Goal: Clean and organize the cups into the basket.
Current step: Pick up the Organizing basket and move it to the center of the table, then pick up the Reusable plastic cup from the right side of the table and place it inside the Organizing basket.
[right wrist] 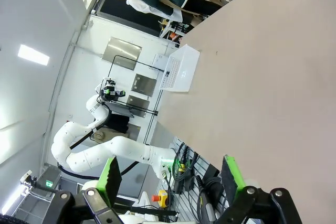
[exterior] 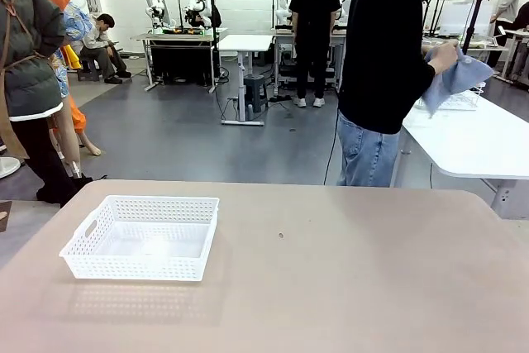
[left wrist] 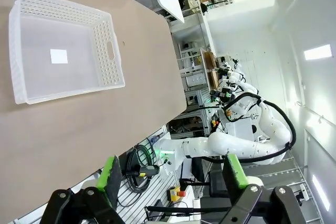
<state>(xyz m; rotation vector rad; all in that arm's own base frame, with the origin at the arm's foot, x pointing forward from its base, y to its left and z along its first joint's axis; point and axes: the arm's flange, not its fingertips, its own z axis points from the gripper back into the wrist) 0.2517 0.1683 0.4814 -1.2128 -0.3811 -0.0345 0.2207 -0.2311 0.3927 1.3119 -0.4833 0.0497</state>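
Presently the basket [exterior: 132, 269], a shallow white lattice-walled tray with cut-out handles, sits flat and open side up on the tan table [exterior: 347, 270], at about 8 o'clock in the front view. Lying on the left arm's side, it is well placed as the receiving container. Its interior holds nothing except a small pale square label [left wrist: 59, 56] on the floor. The left gripper [left wrist: 173, 176] hangs by the table's edge with its green-padded fingers spread wide and nothing between them; the basket lies at 10 o'clock in its wrist view. The right gripper [right wrist: 171, 176] is likewise spread and empty, well apart from the basket, which appears near 12 o'clock in that wrist view. At 1 o'clock in the front view, beyond the far edge, a person stands turned toward a white side table [exterior: 479, 142], both hands [exterior: 442, 57] working a blue cloth [exterior: 459, 80]. Whether the cloth wraps a cup cannot be told. On this layout, the cleaning step appears to fall to the person, with both grippers ready to receive.
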